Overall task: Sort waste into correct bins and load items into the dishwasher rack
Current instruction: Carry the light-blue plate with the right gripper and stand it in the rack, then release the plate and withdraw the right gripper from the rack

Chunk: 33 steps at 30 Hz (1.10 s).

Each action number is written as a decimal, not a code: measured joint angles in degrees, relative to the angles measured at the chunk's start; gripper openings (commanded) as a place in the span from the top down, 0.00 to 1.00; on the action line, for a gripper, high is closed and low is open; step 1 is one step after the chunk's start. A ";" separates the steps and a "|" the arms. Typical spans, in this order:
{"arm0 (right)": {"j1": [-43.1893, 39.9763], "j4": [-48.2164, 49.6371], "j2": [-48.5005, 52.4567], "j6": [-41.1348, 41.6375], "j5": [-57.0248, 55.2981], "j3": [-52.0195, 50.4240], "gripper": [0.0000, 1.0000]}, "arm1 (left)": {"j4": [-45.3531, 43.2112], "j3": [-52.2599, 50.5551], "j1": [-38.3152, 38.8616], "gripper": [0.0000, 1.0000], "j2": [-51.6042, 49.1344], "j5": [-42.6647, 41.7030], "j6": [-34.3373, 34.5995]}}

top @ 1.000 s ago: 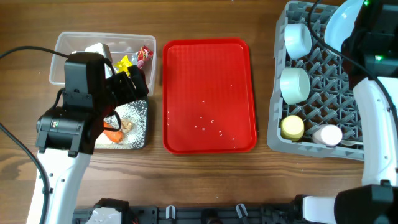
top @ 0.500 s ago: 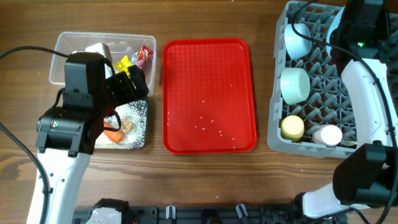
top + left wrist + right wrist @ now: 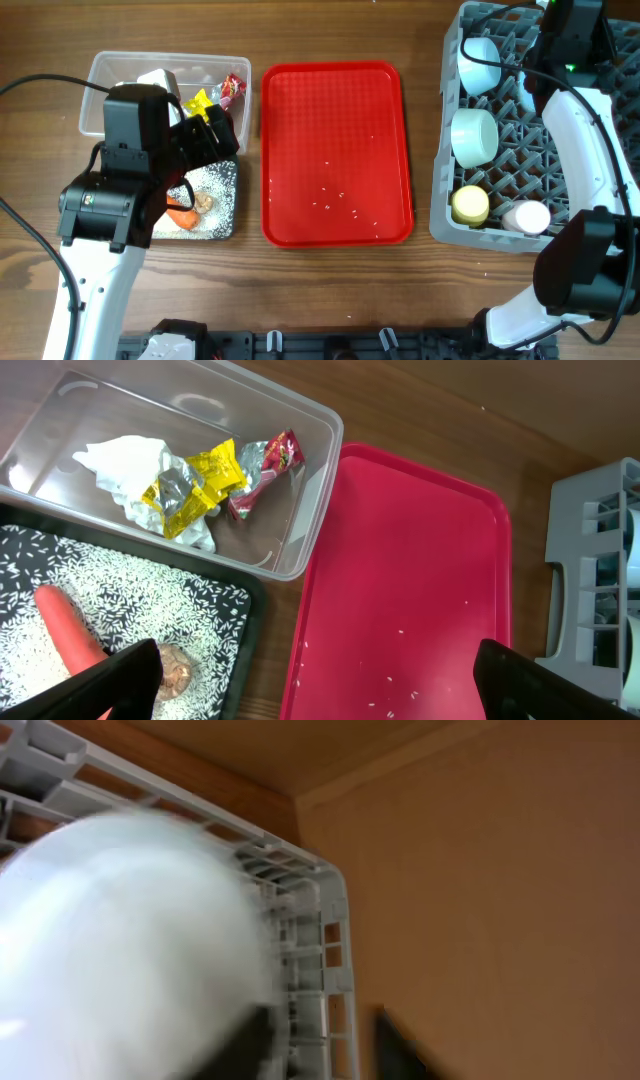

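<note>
My left gripper (image 3: 218,130) (image 3: 320,695) is open and empty, above the black tray (image 3: 228,215) (image 3: 250,600). That tray holds rice (image 3: 150,600), a carrot piece (image 3: 180,215) (image 3: 70,640) and a brown food lump (image 3: 205,202) (image 3: 175,670). The clear tub (image 3: 100,70) (image 3: 320,470) holds a white napkin (image 3: 125,460), a yellow wrapper (image 3: 195,490) and a red wrapper (image 3: 265,460). The grey rack (image 3: 520,170) holds two bowls (image 3: 478,62) (image 3: 473,135), a yellow cup (image 3: 470,205) and a white cup (image 3: 527,217). My right gripper (image 3: 325,1040) is open beside the blurred pale plate (image 3: 120,940) in the rack's far corner. The spoon is out of view.
A flat red tray (image 3: 335,100) lies between the bins and the rack, with a few rice grains (image 3: 335,200) on it. The right arm (image 3: 590,150) stretches over the rack's right side. A wall rises just behind the rack (image 3: 310,910).
My right arm has swung toward the rack's far corner and now covers the plate in the overhead view. The left arm has not moved.
</note>
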<state>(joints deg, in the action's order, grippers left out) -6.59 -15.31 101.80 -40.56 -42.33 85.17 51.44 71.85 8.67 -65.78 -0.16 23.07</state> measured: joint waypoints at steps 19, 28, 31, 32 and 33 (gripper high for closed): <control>7.17 -0.52 -2.08 16.70 2.91 0.00 0.01 | 0.00 0.00 0.00 0.00 0.00 0.00 0.00; 24.81 -18.01 -12.37 31.23 15.21 0.35 0.00 | 0.00 0.00 0.00 0.00 0.00 0.00 0.00; 25.20 -24.57 -12.35 37.44 29.66 0.33 0.00 | 0.00 0.00 0.00 0.00 0.00 0.00 0.00; 25.20 -25.57 -12.35 38.64 33.66 0.33 0.00 | 0.00 0.00 0.00 0.00 0.00 0.00 0.00; 25.20 -26.75 -12.35 39.50 36.57 0.33 0.00 | 0.00 0.00 0.00 0.00 0.00 0.00 0.00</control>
<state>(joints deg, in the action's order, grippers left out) 18.61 -42.06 89.45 -1.06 -5.76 85.49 51.44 71.85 8.67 -65.78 -0.16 23.07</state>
